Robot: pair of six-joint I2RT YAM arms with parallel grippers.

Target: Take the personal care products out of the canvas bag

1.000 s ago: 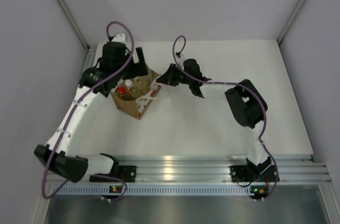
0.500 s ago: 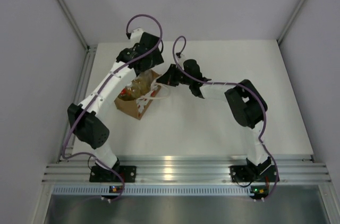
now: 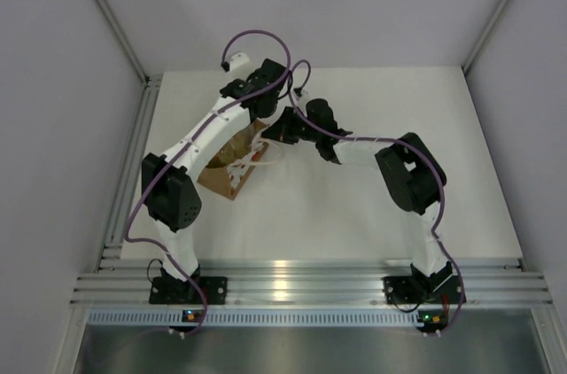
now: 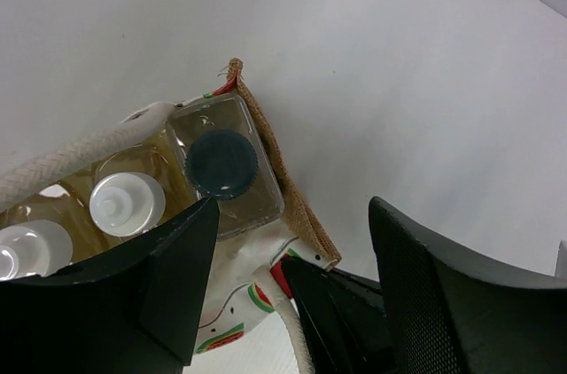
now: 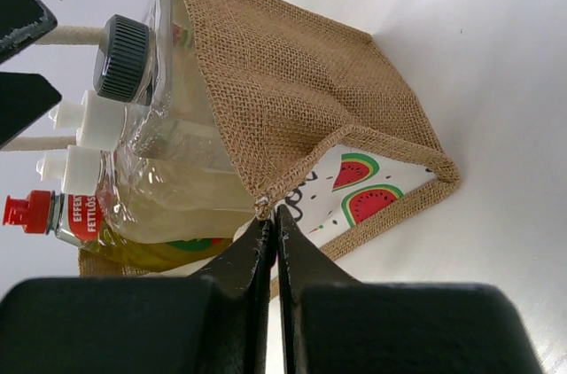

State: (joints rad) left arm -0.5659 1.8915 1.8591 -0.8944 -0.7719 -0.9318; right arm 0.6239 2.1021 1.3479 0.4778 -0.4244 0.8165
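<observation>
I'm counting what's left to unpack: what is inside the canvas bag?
Four bottles in the canvas bag: a clear dark-capped bottle, two white-capped bottles, one red-capped bottle. The bag's wall hides their lower parts and anything beneath.

White table, grey walls, aluminium rail at near edge; lighting seemingly diffuse.

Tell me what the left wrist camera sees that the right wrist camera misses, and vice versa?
Only the left wrist view looks down into the open top of the tan-brown canvas bag, with the left gripper open above it. Only the right wrist view shows the yellow-amber bottle with the red cap, the bag's woven side and, close up, the right gripper pinched shut on its rim. Both show the clear squarish bottle with the dark round cap and two white-capped bottles.
</observation>
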